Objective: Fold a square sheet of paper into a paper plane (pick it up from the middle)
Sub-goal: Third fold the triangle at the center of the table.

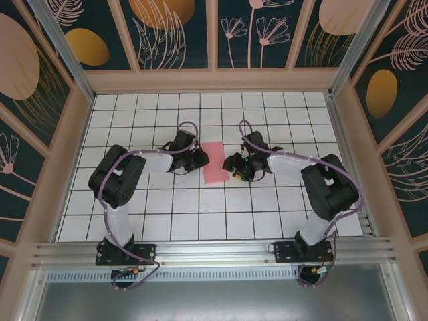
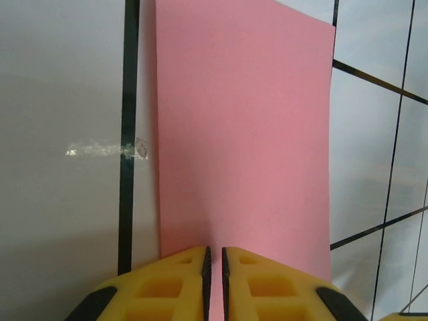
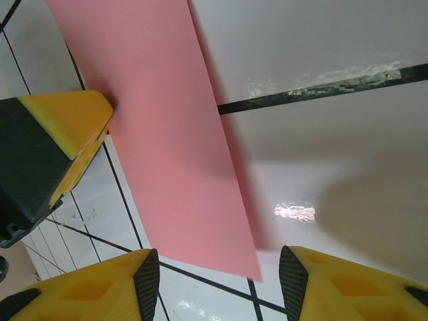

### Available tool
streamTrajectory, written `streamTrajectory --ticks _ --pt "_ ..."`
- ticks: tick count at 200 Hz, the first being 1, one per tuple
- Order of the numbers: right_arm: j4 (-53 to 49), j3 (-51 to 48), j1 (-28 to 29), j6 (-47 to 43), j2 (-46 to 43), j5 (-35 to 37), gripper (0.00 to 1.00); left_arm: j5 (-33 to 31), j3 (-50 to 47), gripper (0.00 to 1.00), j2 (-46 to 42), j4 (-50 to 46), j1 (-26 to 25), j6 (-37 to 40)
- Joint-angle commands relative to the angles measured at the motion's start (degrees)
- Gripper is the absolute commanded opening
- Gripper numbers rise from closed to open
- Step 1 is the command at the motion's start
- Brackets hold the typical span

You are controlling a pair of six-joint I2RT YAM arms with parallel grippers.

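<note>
Both arms bend inward. Left gripper (image 2: 214, 257) pinches the square sheet of paper (image 2: 244, 134) (its near edge); right gripper (image 3: 221, 267) gapes over a corner.

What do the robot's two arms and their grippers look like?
The left arm and right arm both have rounded black joints, pale grey-white link shells and a purple cable looping alongside. Each stands on a black base plate. The left gripper and right gripper have chunky yellow fingers with rectangular pockets and black edge trims.
</note>
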Motion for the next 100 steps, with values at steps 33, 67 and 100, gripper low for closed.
streamTrajectory --ticks 33,67,100 --pt "-0.7 0.6 1.7 -1.0 2.7 -2.4 0.52 -1.6 0.5 0.17 2.2 -3.3 0.0 -1.2" --pt "0.8 0.5 2.1 -0.8 3.5 -3.7 0.50 -1.6 0.2 0.17 2.4 -3.3 0.0 -1.4" --pt "3.0 -0.5 2.0 0.6 3.1 -3.9 0.48 -1.2 -0.1 0.17 2.2 -3.2 -0.1 -1.6"
